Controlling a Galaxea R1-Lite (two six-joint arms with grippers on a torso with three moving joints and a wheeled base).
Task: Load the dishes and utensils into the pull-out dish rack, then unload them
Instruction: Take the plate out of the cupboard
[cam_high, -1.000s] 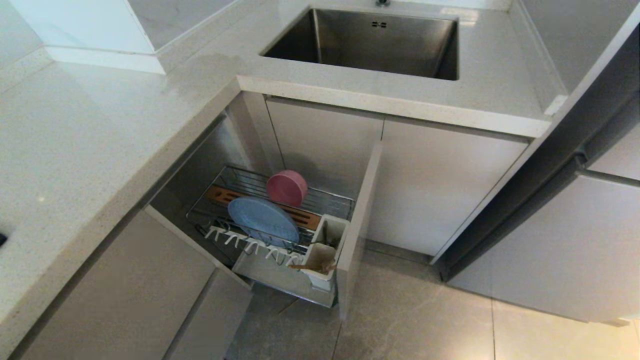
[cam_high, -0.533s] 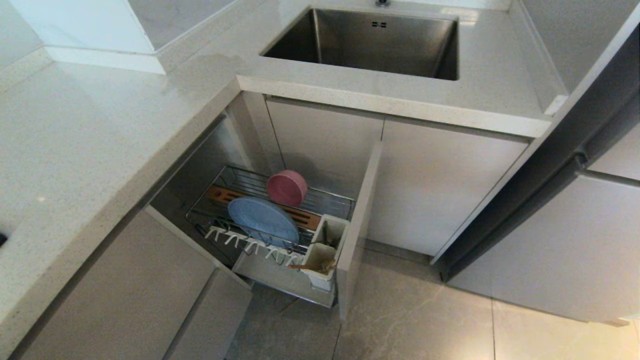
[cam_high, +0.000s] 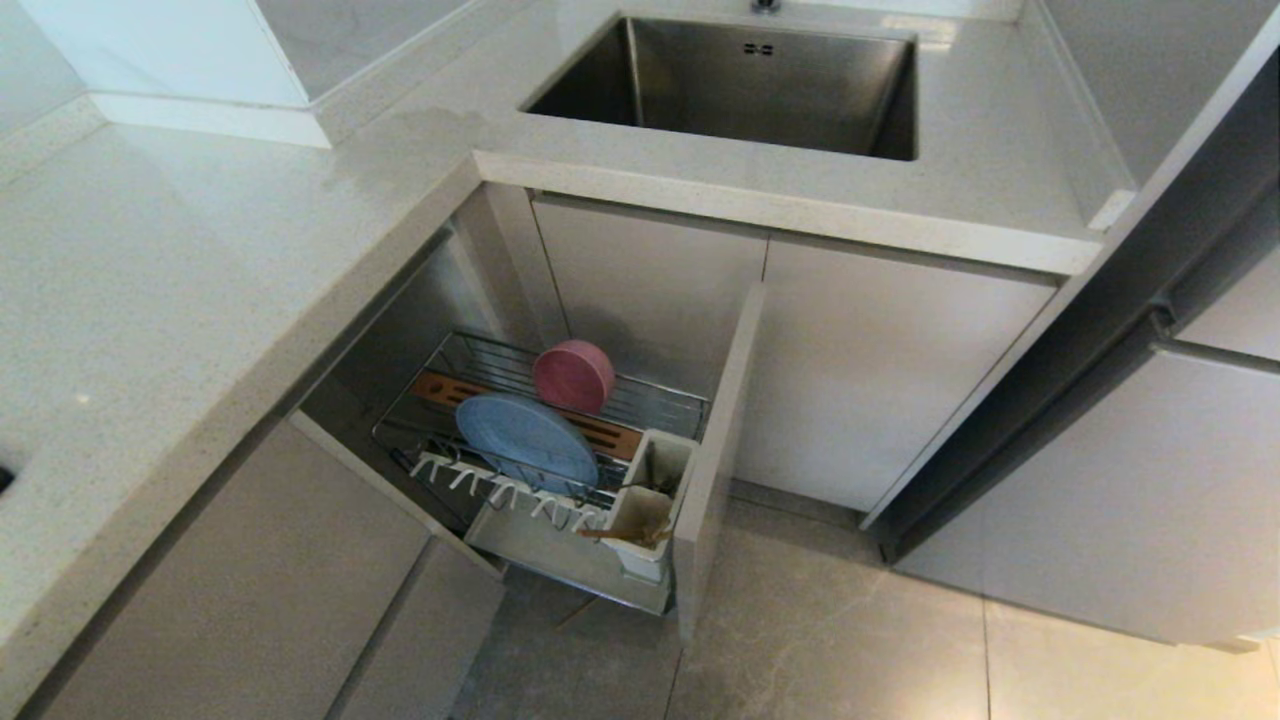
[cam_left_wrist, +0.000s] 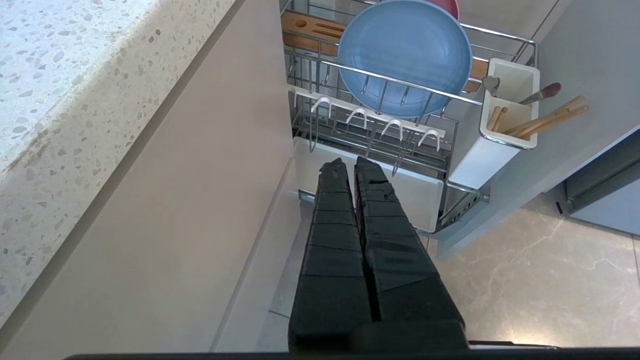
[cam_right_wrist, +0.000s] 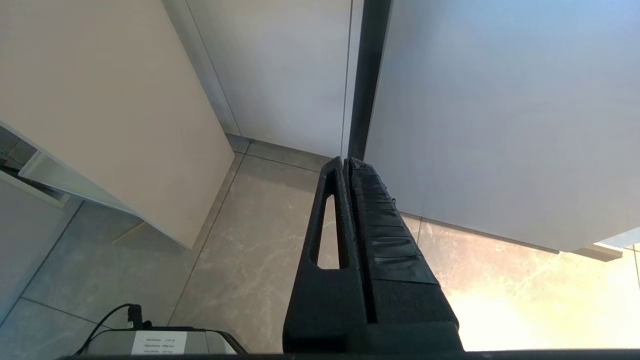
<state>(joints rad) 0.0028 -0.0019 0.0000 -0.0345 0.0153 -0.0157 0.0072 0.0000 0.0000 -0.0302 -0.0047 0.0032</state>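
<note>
Rack: the pull-out dish rack (cam_high: 560, 440) stood drawn out of the cabinet, in the lower centre of the head view, under the edge of the tabletop (cam_high: 200, 260).
Plate: the light-blue plate (cam_high: 527, 443) stood on its edge in the wire slots, leaning, just in front of the wooden strip (cam_high: 600, 432).
Bowl: the pink bowl (cam_high: 573, 376) stood on its side behind the plate, toward the back of the rack.
Utensils: the wooden chopsticks (cam_left_wrist: 545, 119) and a metal spoon (cam_left_wrist: 491, 84) sat in the white utensil cup (cam_left_wrist: 500, 135); the chopsticks leaned out over the cup rim.
Left pincer: the left pincer (cam_left_wrist: 350, 167) was closed and held nothing; it pointed toward the rack's front rail.
Right pincer: the right pincer (cam_right_wrist: 346, 165) was closed and empty, over the floor (cam_right_wrist: 240, 250), facing cabinet doors.
Key relation: the plate lay straight beyond the left fingertips, a little higher in the left wrist view, its face toward them; the cup lay to the upper right there. The left arm was clearly nearer.
Stage: loading looked finished; unloading seemed not yet begun.
</note>
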